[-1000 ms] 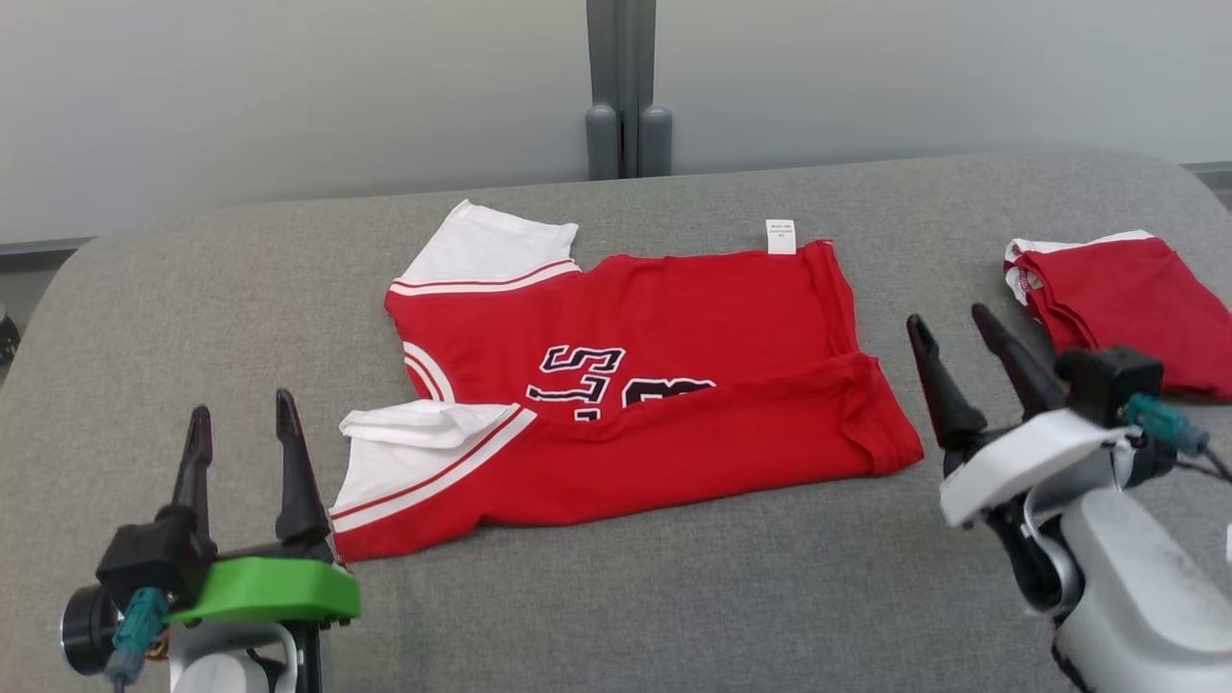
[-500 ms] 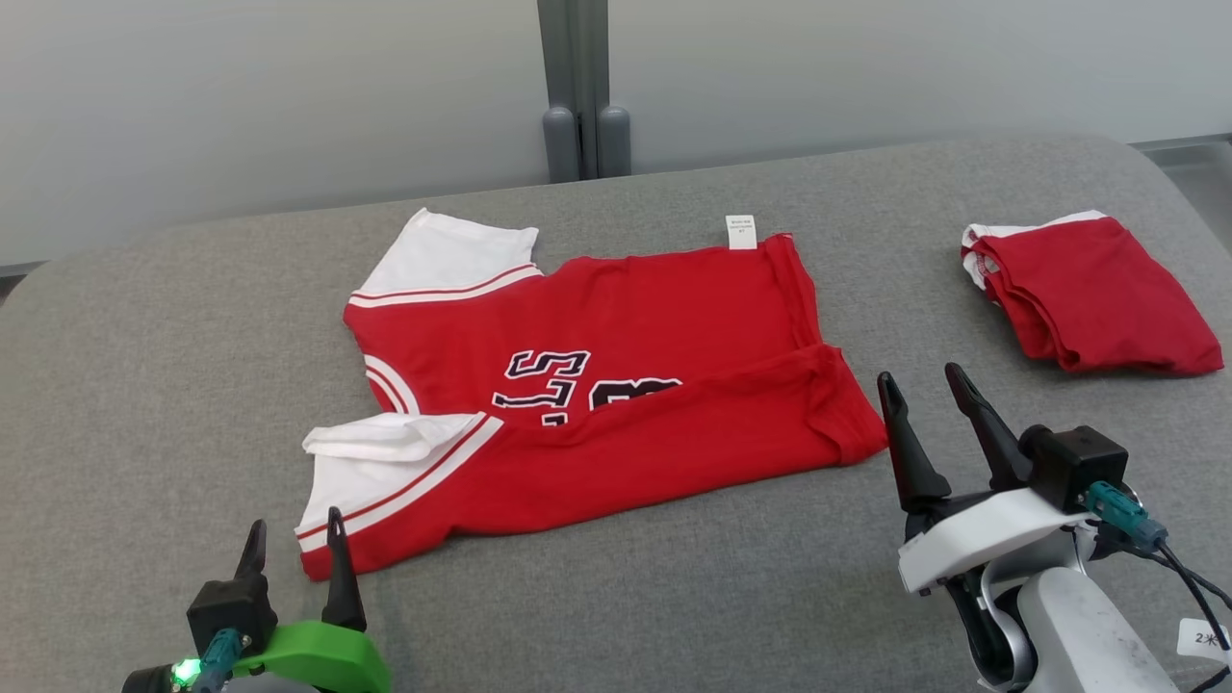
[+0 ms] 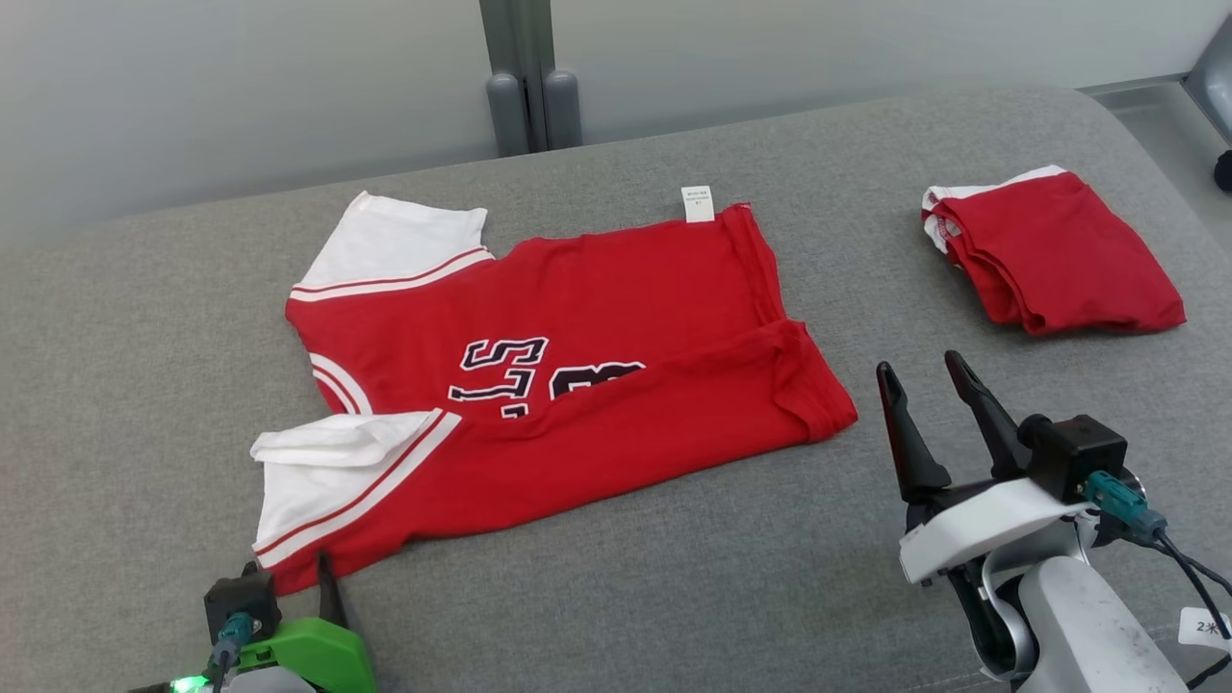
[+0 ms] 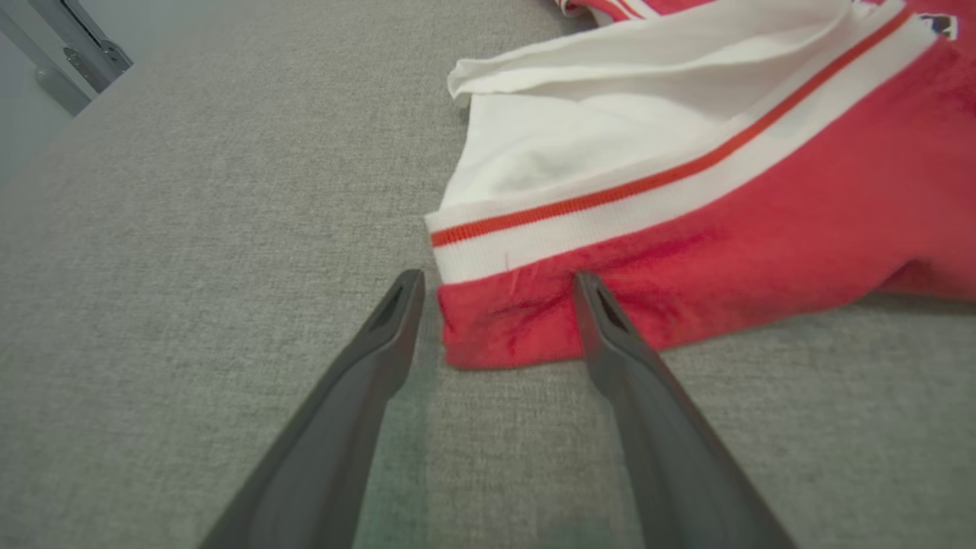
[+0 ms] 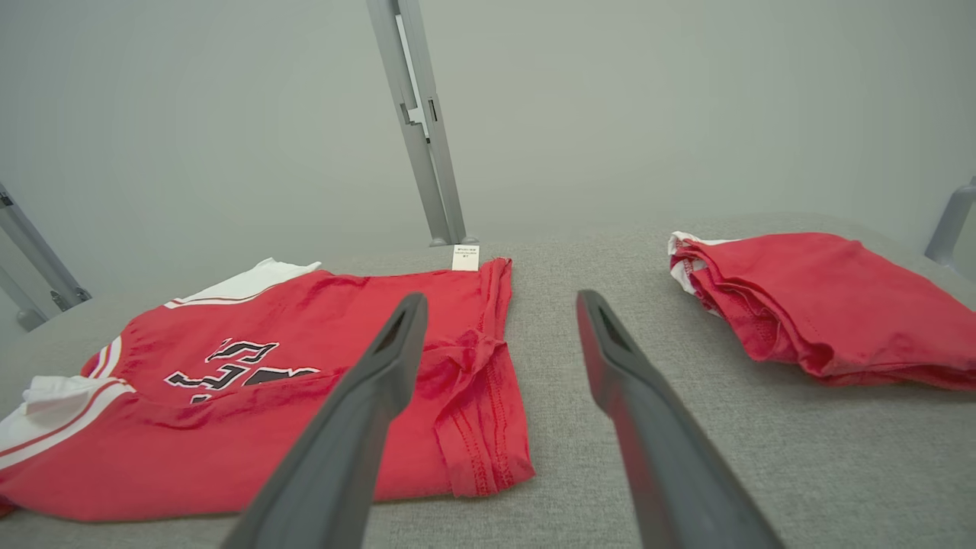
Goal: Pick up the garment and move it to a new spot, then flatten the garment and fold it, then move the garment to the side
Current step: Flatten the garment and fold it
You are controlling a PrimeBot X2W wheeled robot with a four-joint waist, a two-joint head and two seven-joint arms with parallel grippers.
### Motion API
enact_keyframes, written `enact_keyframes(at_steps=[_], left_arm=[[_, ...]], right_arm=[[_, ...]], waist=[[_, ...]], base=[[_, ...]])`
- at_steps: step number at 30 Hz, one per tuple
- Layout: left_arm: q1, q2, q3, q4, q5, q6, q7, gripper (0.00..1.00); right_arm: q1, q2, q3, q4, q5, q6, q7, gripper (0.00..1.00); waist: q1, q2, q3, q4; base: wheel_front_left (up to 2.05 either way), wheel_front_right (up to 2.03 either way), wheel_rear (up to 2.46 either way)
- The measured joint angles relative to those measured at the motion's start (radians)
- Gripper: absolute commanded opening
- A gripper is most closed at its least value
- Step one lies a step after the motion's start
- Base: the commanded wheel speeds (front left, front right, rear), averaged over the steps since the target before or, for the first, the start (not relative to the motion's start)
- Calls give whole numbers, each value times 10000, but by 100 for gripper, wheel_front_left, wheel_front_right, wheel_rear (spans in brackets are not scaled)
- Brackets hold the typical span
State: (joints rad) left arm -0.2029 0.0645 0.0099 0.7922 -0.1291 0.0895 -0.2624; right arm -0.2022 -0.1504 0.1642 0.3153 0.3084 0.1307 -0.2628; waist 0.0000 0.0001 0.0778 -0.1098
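the red jersey [image 3: 616, 318] lies spread across the middle of the head view on the grey fabric-covered table [image 3: 125, 385]. its two white sleeves point to the left of the frame and its hem to the right. the lower long edge is folded up over the body, covering the bottom part of the black lettering [image 3: 500, 366]. the upper sleeve [image 3: 395, 241] lies flat, and the lower sleeve [image 3: 327, 462] is rumpled, with its cuff doubled back. a small white label [image 3: 697, 203] sticks out from the top edge of the jersey.

the left gripper [image 4: 497, 282] sits at the bottom left of the head view, right at the jersey's lower left corner. in the left wrist view its fingers are spread wide, one tip over bare table just left of that red corner and the other over the red cloth. nothing is pinched between them, and i cannot tell whether the tips touch the cloth.

the right gripper [image 3: 918, 366] stands at the lower right of the head view with its fingers pointing up the frame. its fingers are apart and empty, near the hem corner but clear of it. a folded red garment [image 3: 1059, 255] rests at the upper right, well apart from the jersey. a grey post [image 3: 527, 87] rises behind the table at the top centre.
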Motion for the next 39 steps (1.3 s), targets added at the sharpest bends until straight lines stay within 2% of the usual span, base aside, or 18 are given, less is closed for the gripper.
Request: enact_keyframes(at_steps=[4,5,6,7,8,12,15,20,24,31,38,39], left_arm=[[-244,84,-44,387,44,-58,-27,100],[-291,98,-61,476,59,-107,-31,96],[-345,113,-84,552,71,-142,-31,48],[-392,119,-102,585,75,-184,-33,9],[-415,123,-115,583,81,-198,-31,0],[-451,107,-153,107,163,-272,-17,0],[-444,119,-236,-846,297,-251,-17,0],[-310,84,-826,-2575,869,-414,-17,0],[-191,33,-1267,-3248,1043,-514,-17,0],[-179,-48,-1902,-3350,1147,-732,-15,0],[-110,-56,-2096,-3127,1147,-803,-15,0],[-101,-58,-2104,-3074,1135,-803,-17,0]], right_arm=[[-48,-12,2,25,-29,0,2,100],[-48,-13,6,33,-31,0,2,100],[-48,-12,2,42,-33,0,2,100],[-48,-8,-6,71,-35,0,2,100],[-48,2,-17,107,-35,0,0,100],[-48,6,-17,543,-59,0,4,100],[-109,21,-102,1072,-240,0,199,100],[-587,190,-408,2219,-558,0,715,100],[-1127,351,-656,3285,-890,0,982,100],[-2023,301,-1423,5522,-1987,0,1085,100],[-2719,453,-2339,6938,-2470,8,1014,100],[-2781,477,-2332,7053,-2443,8,1011,94]], waist=[[0,0,124,-108],[0,0,142,-121],[0,0,161,-129],[0,0,171,-121],[0,0,171,-105],[-1,0,130,59],[0,0,92,244],[0,0,80,701],[0,0,146,1145],[0,0,333,1928],[0,0,342,2266],[0,0,334,2254]], base=[[0,0,0],[0,0,0],[0,0,0],[0,0,0],[0,0,0],[0,0,0],[0,0,0],[0,0,0],[0,0,0],[0,0,0],[0,0,0],[0,0,0]])
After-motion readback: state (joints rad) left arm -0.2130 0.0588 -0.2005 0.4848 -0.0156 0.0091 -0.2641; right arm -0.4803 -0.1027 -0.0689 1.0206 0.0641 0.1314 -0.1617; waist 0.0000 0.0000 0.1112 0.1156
